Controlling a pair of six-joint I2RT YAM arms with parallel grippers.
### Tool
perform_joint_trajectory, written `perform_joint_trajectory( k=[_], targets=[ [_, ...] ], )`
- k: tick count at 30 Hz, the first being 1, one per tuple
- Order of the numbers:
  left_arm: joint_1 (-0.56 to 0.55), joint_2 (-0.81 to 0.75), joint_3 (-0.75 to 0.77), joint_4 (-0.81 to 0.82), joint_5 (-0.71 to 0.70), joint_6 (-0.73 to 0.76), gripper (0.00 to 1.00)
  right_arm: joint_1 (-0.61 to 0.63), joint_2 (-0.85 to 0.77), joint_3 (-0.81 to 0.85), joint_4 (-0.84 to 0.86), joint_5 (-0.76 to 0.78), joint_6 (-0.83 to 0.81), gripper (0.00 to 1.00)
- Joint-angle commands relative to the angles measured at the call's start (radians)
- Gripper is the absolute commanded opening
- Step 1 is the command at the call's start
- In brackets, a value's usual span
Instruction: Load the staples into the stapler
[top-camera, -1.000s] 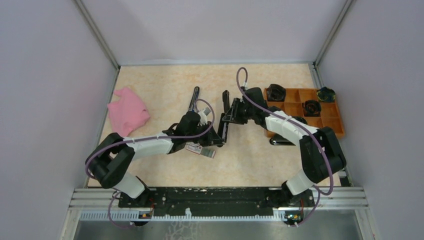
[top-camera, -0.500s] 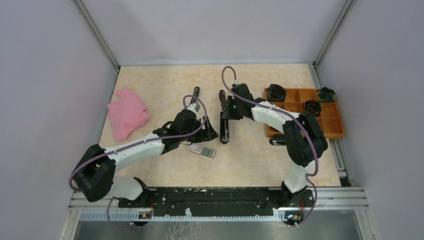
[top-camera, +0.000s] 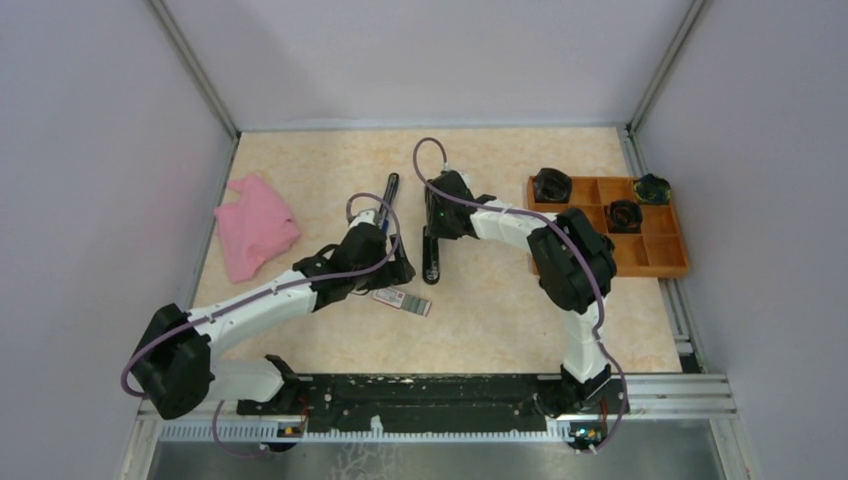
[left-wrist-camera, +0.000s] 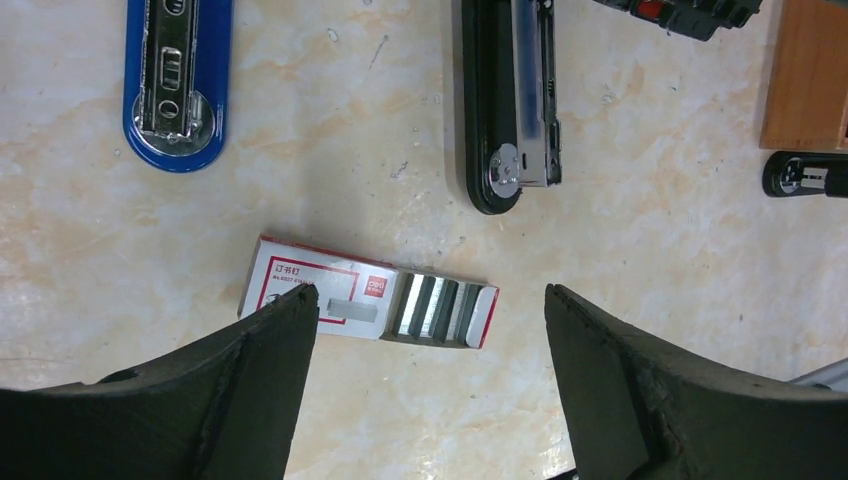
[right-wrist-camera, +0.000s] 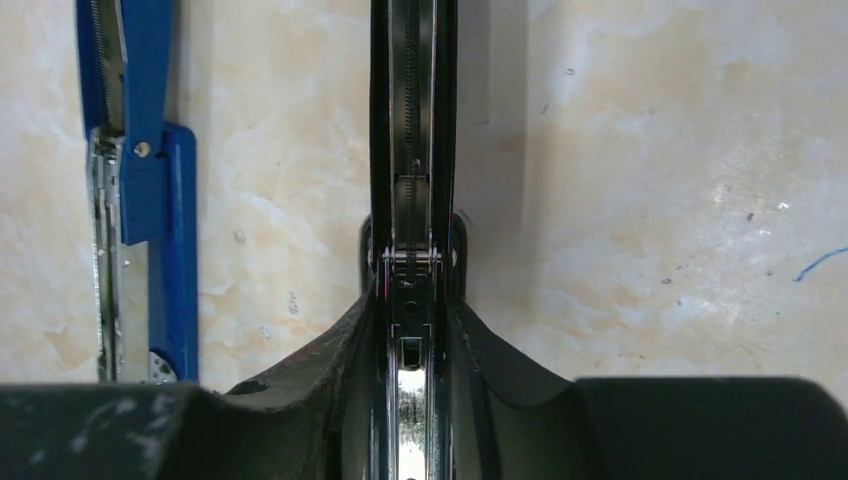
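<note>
Left wrist: your left gripper (left-wrist-camera: 430, 297) hangs wide open, empty, above the staples (left-wrist-camera: 368, 303). Lower squarely; your right gripper (right-wrist-camera: 412, 320) clamps the black stapler (right-wrist-camera: 410, 150).

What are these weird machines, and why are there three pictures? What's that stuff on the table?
These are two robot arms bolted to a table. One picture looks down from above; the other two come from a camera on each wrist. On the table lie a pink cloth, a blue stapler, a black stapler, a box of staples and a wooden tray. The left arm has its jaws open over the box, gripping nothing. The right arm has its jaws closed on the black stapler.
</note>
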Motion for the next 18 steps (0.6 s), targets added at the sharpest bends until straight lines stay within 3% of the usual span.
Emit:
perform_joint_trajectory(
  k=[1, 7, 13, 16, 17, 18],
  targets=[
    [0.002, 0.03, 0.081, -0.065, -0.026, 0.018, 0.89, 0.014, -0.035, 0.027, 0.116, -0.016, 0.057, 0.35],
    [0.002, 0.123, 0.155, -0.062, 0.032, 0.034, 0.91, -0.025, -0.179, -0.047, 0.112, -0.065, -0.012, 0.47],
    [-0.003, 0.255, 0.254, -0.069, 0.053, 0.061, 0.91, -0.143, -0.435, -0.248, 0.126, -0.118, -0.072, 0.55],
    [-0.013, 0.326, 0.307, -0.073, 0.056, 0.076, 0.92, -0.22, -0.577, -0.364, 0.132, -0.133, -0.09, 0.68],
    [-0.018, 0.349, 0.325, -0.078, 0.051, 0.081, 0.92, -0.241, -0.626, -0.399, 0.128, -0.129, -0.097, 0.76],
    [-0.022, 0.372, 0.344, -0.083, 0.042, 0.086, 0.92, -0.262, -0.672, -0.429, 0.122, -0.125, -0.108, 0.97]
  ],
)
